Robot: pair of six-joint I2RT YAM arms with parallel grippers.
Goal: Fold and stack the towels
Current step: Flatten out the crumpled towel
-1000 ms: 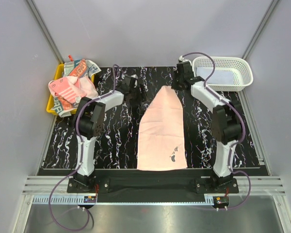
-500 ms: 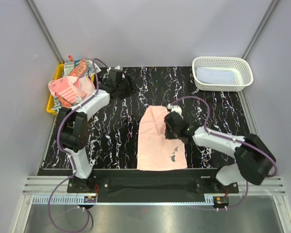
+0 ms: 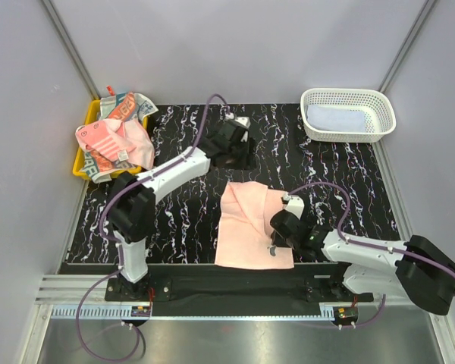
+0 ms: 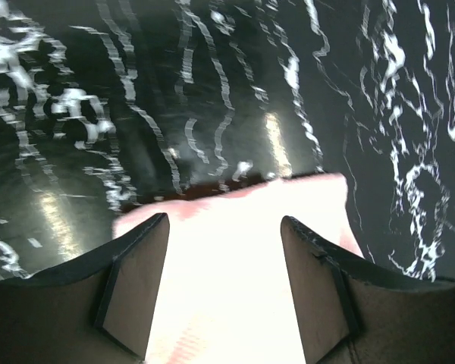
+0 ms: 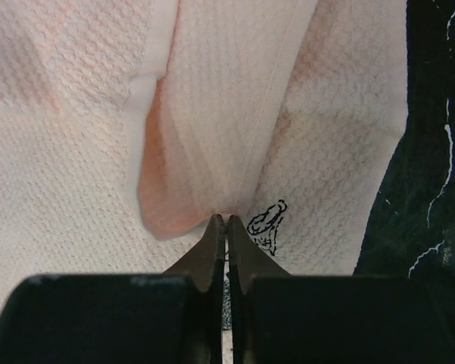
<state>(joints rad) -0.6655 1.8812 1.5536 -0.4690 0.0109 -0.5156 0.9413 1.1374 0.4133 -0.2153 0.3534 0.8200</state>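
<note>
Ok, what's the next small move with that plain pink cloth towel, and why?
Probably move the left gripper to the towel's far edge while the right one stays still: it is shut on the folded-over edge of the plain pink cloth towel, short of the near hem.

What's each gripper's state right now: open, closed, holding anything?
left gripper: open, holding nothing, over the far edge of the pink towel.
right gripper: closed, pinching a fold of the pink towel.

Perhaps five towels (image 3: 243, 227), one basket (image 3: 349, 94), one tray (image 3: 80, 163)
</note>
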